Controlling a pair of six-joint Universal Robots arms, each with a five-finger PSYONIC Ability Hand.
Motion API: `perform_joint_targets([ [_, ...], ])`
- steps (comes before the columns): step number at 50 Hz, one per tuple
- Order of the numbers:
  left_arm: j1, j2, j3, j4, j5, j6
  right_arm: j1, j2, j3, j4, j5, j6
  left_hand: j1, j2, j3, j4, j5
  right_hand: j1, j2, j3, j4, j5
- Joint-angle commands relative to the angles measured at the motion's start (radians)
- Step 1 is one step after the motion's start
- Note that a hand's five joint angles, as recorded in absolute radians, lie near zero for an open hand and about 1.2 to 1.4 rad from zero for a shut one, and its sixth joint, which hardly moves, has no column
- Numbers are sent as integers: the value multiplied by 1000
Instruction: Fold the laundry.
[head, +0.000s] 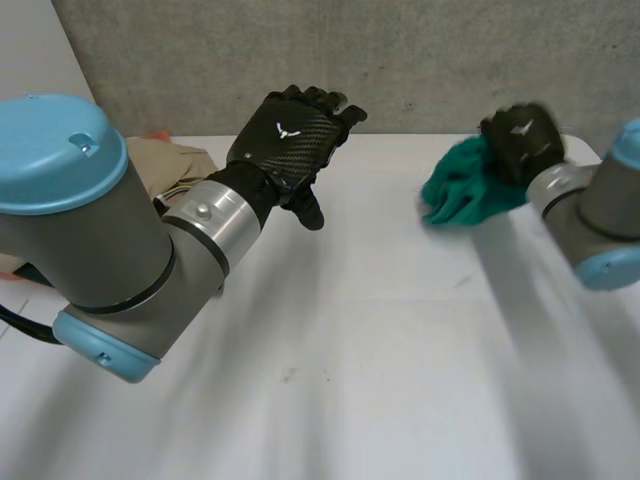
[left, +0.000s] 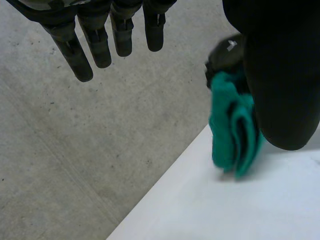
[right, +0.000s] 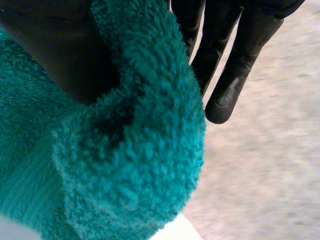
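Your left hand (head: 288, 135) — raised over the worktop (head: 380, 340), fingers (left: 100, 47) straight, holding nothing. Your right hand (head: 520, 140) — fingers curled round the teal towel (head: 458, 192).

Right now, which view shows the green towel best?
Head view: most of the bunched towel shows, gripped by the right hand. Left wrist view catches it side-on, partly hidden; right wrist view is a close-up of its pile.
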Motion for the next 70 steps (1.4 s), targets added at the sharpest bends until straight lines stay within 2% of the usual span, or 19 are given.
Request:
perform_joint_targets([
  [1, -2, -29, 36, 0, -3, 2, -137, 70, -236, -125, -12, 142, 3, -6, -12, -9, -25, 463, 226, 232, 211, 284],
  [5, -2, -32, 41, 0, -3, 2, -203, 127, -324, -168, -29, 178, 3, -6, -12, -9, -25, 463, 226, 232, 211, 284],
  [10, -8, -35, 38, 0, -3, 2, -298, 228, -391, -202, -91, 181, 3, -6, -12, -9, -25, 463, 226, 232, 211, 284],
  [15, -11, -49, 32, 0, -3, 2, -377, 329, -364, -317, -141, 181, 6, -4, -9, -6, -22, 463, 226, 232, 211, 284],
  [18, -13, -58, 27, 0, -3, 2, -436, 349, -275, -380, -176, 173, 6, -4, -9, -6, -22, 463, 226, 232, 211, 284],
  [28, -17, -59, 6, -3, -4, 1, -529, 270, 7, -464, -309, 164, 9, -1, -6, -3, -20, 463, 226, 232, 211, 284],
  [34, -60, -52, 6, -4, -1, -1, -562, 217, 73, -463, -329, 164, 6, -4, -9, -6, -22, 463, 226, 232, 211, 284],
  [35, -68, -49, 6, -6, 0, -1, -565, 199, 87, -455, -326, 164, 6, -4, -9, -6, -22, 75, -163, -156, -178, -104],
  [37, -77, -46, 6, -7, 2, -1, -565, 182, 98, -446, -322, 166, 6, -4, -9, -6, -22, -350, -587, -581, -602, -529],
  [38, -80, -43, 4, -9, 3, -1, -565, 158, 116, -438, -313, 167, 6, -4, -9, -6, -22, -666, -903, -897, -918, -845],
  [39, -88, -36, 1, -10, 5, 1, -565, 141, 127, -432, -308, 167, 3, -6, -12, -9, -25, -741, -979, -973, -994, -921],
  [48, -119, 17, -53, -9, 63, 2, -631, -25, 230, -303, -291, 169, 0, -9, -15, -12, -28, -758, -996, -989, -1011, -938],
  [54, -122, 37, -82, -7, 129, 1, -692, -103, 261, -110, -253, 146, 0, -9, -15, -12, -28, -758, -996, -989, -1011, -938],
  [56, -125, 43, -85, -7, 132, 1, -712, -119, 254, -58, -216, 127, -3, -12, -18, -14, -31, -758, -996, -989, -1011, -938],
  [60, -134, 54, -89, -9, 135, 1, -772, -160, 222, 46, -67, 39, -3, -12, -18, -15, -31, -758, -996, -989, -1011, -938],
  [61, -137, 56, -89, -9, 137, 2, -779, -180, 196, 71, 1, -13, -3, -12, -18, -15, -31, -758, -996, -989, -1011, -938],
  [65, -148, 59, -88, -9, 139, 4, -776, -229, 152, 42, 134, -104, -3, -12, -18, -15, -31, -758, -996, -989, -1011, -938],
  [67, -148, 60, -88, -7, 139, 4, -764, -243, 150, -7, 145, -100, -3, -12, -18, -15, -31, -758, -996, -989, -1011, -938],
  [70, -153, 71, -88, -7, 140, 2, -679, -295, 181, -131, 131, -31, -3, -12, -18, -15, -31, -758, -996, -989, -1011, -938],
])
